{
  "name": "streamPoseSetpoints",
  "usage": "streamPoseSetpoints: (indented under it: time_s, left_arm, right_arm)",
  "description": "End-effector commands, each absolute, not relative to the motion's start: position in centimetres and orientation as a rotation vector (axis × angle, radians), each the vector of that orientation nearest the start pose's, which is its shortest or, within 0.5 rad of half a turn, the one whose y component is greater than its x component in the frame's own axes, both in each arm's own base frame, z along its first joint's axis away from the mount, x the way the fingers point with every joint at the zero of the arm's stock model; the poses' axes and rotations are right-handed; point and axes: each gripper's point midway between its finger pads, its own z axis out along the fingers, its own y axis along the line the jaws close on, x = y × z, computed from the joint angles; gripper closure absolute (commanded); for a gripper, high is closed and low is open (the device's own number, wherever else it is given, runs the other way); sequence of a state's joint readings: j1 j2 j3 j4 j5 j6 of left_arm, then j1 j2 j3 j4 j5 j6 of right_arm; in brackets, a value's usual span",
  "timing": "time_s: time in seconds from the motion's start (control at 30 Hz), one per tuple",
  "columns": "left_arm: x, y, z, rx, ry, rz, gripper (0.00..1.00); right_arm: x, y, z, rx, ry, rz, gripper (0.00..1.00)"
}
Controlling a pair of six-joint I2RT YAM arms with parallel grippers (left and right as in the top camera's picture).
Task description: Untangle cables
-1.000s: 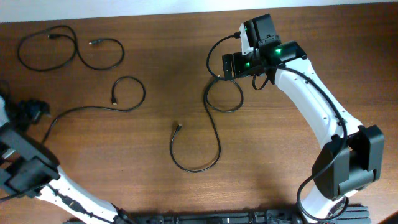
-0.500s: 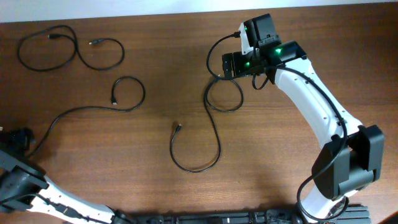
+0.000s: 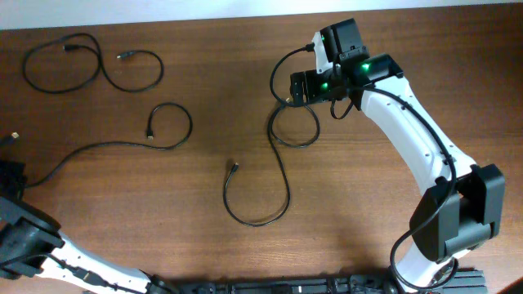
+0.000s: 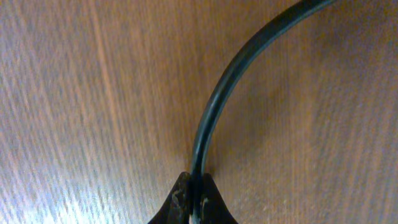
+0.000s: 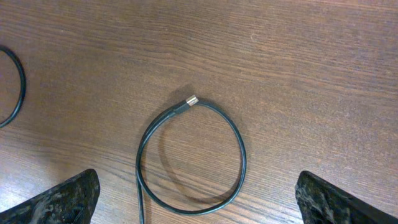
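Where the brown wooden bench (image 3: pixel 368 245) meets the left edge of the overhead view, the left jaws are clenched on one end of a thin black cable (image 3: pixel 98 145). This cable runs rightward across the wood and ends in a small loop with a plug. Seen from the left wrist, the dark fingertips (image 4: pixel 180 202) pinch that cord. A second thin black cable (image 3: pixel 24 70) lies loosely coiled in the upper left corner, apart from the first. A third thin black cable (image 3: pixel 283 175) snakes in an S near the middle. Its upper loop, ending in a silver plug tip (image 5: pixel 193 99), lies on the wood below the right jaws, which are spread wide and grasp nothing.
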State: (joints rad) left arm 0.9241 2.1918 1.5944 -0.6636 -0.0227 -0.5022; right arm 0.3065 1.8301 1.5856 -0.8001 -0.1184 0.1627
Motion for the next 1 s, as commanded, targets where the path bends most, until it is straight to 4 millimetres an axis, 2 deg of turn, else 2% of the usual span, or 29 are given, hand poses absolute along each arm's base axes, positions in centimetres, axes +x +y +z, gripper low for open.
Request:
streamPoseSetpoints:
  time_s: [0.0,0.07,0.13,0.17,0.2,0.23,0.27,0.3,0.33,0.47,0.53,0.57,0.63,0.67,0.7,0.77,0.8,0.87,0.93,0.97]
  left_arm:
    - [30.4,41.1,2.8,-1.691,2.186,0.177,1.00]
    - [31.4,42.5,5.0,-1.630,2.160,0.202,1.00]
    - [31.8,42.8,5.5,-1.573,2.182,0.222,0.98]
    - [31.8,42.8,5.4,-1.571,2.184,0.222,0.91]
    - [31.7,42.8,5.4,-1.572,2.185,0.222,0.60]
    - [31.7,42.8,5.4,-1.571,2.186,0.219,0.56]
    - [31.9,42.6,5.4,-1.566,2.186,0.201,0.43]
    - [32.6,42.1,5.4,-1.547,2.187,0.139,0.18]
    - [33.4,41.7,5.7,-1.523,2.182,0.074,0.03]
    - [34.9,40.4,8.1,-1.485,2.192,-0.035,0.01]
    - [37.2,38.3,10.3,-1.407,2.197,-0.156,0.01]
    - [39.3,35.8,11.8,-1.322,2.205,-0.254,0.01]
    - [42.0,31.5,13.6,-1.204,2.258,-0.311,0.01]
    - [42.8,29.8,14.0,-1.165,2.283,-0.324,0.01]
    - [43.9,26.7,14.1,-1.115,2.340,-0.358,0.01]
    - [44.9,21.7,13.2,-1.051,2.453,-0.415,0.01]
    - [45.4,17.8,12.3,-0.997,2.546,-0.455,0.01]
    - [45.8,11.5,10.8,-0.752,2.709,-0.484,0.01]
    - [45.5,6.9,10.0,-0.539,2.822,-0.504,0.01]
    - [44.9,3.6,9.5,-0.411,2.897,-0.522,0.01]
  right_arm:
    - [43.2,16.0,14.9,-0.220,2.653,0.329,0.02]
    - [43.2,16.0,14.9,-0.220,2.654,0.329,0.02]
    - [43.2,16.0,14.9,-0.220,2.654,0.329,0.02]
    - [43.2,16.0,14.9,-0.220,2.654,0.329,0.02]
    - [43.2,16.0,14.9,-0.220,2.655,0.329,0.02]
    - [43.2,16.0,14.9,-0.220,2.655,0.329,0.02]
    - [43.2,16.0,14.9,-0.220,2.656,0.329,0.02]
    - [43.2,16.0,14.9,-0.220,2.656,0.328,0.02]
    - [43.1,16.0,14.8,-0.220,2.662,0.327,0.02]
    - [42.9,15.9,14.7,-0.220,2.670,0.325,0.02]
    - [42.9,15.9,14.8,-0.220,2.668,0.326,0.02]
    - [42.8,15.9,14.7,-0.222,2.672,0.328,0.02]
    - [42.1,16.1,14.4,-0.228,2.702,0.351,0.02]
    - [42.0,16.1,14.4,-0.229,2.706,0.355,0.02]
    - [41.9,16.5,14.5,-0.236,2.708,0.383,0.02]
    - [41.3,17.1,14.5,-0.251,2.720,0.443,0.02]
    - [41.0,17.7,14.5,-0.262,2.725,0.494,0.02]
    - [40.9,17.6,14.1,-0.261,2.731,0.491,0.01]
    - [40.8,17.4,13.8,-0.258,2.735,0.479,0.02]
    - [41.0,17.4,13.8,-0.255,2.728,0.478,0.02]
